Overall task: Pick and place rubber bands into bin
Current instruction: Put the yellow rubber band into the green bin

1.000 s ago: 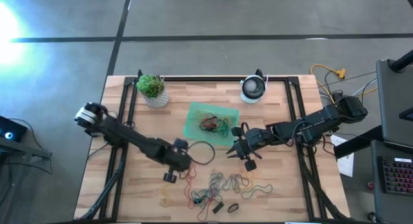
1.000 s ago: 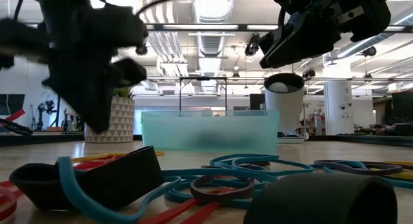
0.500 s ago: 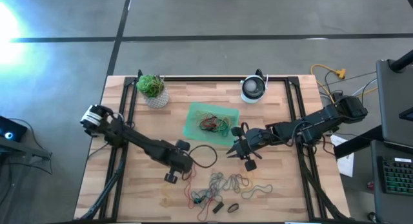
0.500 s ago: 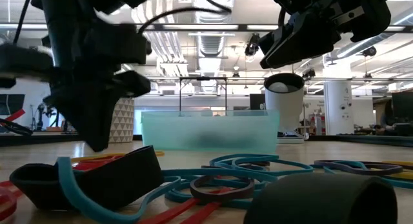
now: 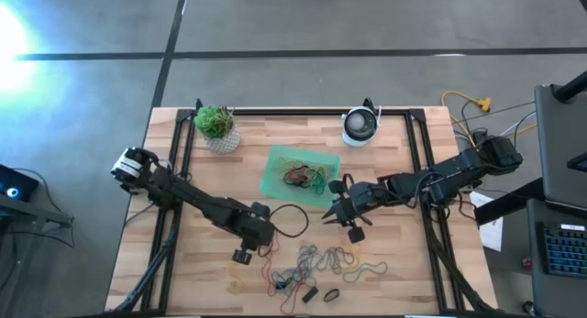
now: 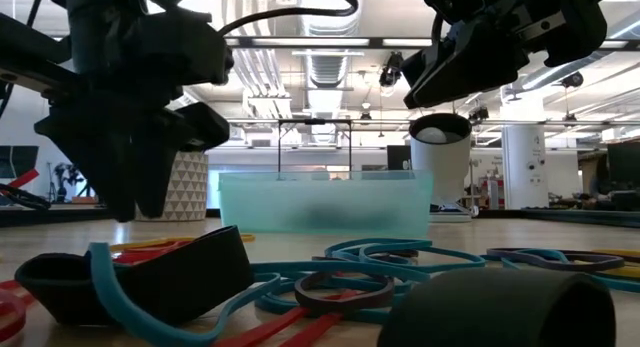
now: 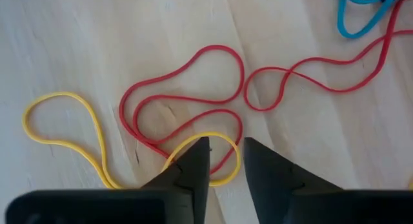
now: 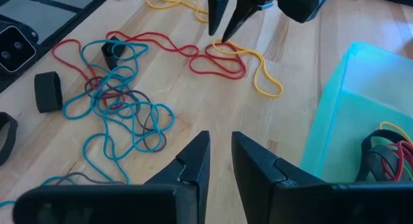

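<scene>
Many rubber bands (image 5: 321, 261) lie loose on the wooden table near its front edge; a few more lie in the green bin (image 5: 271, 180) at mid-table. My left gripper (image 7: 226, 146) points steeply down over a red band (image 7: 184, 88) and a yellow band (image 7: 64, 121). It is open, its fingertips on either side of a loop of the yellow band. I cannot tell whether they touch anything. My right gripper (image 8: 219, 139) hangs above the table beside the bin's right wall (image 8: 361, 88), open by a narrow gap, with nothing between its fingers.
A white pot with a green plant (image 5: 217, 127) and a round white device (image 5: 359, 126) stand at the table's far edge. Black frame rails (image 5: 183, 153) run along both sides. Wide dark bands (image 5: 332, 294) lie at the front, close to the low camera (image 6: 500, 307).
My left gripper has tipped a little steeper over the red and yellow bands. In the low view its end came to one point before and now shows broad, the fingertips apart: it has opened. My right gripper and the bands have kept still.
</scene>
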Tool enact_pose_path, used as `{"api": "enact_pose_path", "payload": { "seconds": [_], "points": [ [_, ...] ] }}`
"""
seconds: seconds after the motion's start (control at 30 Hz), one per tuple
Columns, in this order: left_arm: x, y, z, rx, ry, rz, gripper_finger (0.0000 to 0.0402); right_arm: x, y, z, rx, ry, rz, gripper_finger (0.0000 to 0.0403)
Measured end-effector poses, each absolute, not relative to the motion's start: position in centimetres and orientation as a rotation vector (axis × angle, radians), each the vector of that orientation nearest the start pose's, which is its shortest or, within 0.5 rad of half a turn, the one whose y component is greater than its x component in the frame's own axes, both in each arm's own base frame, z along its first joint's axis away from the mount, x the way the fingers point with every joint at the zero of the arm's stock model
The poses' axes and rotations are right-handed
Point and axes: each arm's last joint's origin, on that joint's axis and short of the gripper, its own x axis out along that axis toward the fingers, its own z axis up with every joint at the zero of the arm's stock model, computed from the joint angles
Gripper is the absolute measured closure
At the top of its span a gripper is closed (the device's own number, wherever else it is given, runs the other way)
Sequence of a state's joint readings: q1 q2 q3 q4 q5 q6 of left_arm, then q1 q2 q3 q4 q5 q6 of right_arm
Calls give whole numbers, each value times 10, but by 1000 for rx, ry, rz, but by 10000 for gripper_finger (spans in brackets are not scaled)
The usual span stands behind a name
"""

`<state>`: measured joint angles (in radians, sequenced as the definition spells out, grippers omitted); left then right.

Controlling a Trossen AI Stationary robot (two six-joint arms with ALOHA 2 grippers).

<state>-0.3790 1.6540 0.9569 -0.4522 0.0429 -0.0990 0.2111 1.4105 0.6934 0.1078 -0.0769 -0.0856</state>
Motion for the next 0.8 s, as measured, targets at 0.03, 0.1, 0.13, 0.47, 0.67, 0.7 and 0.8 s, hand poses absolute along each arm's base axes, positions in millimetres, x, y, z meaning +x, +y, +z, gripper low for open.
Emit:
{"api": "enact_pose_path", "payload": {
  "seconds": [0.03,0.1,0.13,0.47,0.67,0.7,0.8],
  "points": [
    [285,-115,167,107,1157,-317,316,274,61,193,-123,598,305,344],
    [285,-115,167,104,1159,-320,311,275,61,193,-123,597,305,344],
    [285,-115,166,100,1160,-318,311,274,61,193,-123,598,305,344],
    [284,-116,162,53,1148,-347,311,275,61,193,-123,598,305,344],
    [285,-117,154,51,1170,-352,311,274,61,193,-123,598,305,344],
    [285,-117,151,52,1179,-351,311,275,61,193,-123,597,305,344],
    [288,-118,145,54,1194,-352,311,274,61,193,-120,599,304,346]
  ]
}}
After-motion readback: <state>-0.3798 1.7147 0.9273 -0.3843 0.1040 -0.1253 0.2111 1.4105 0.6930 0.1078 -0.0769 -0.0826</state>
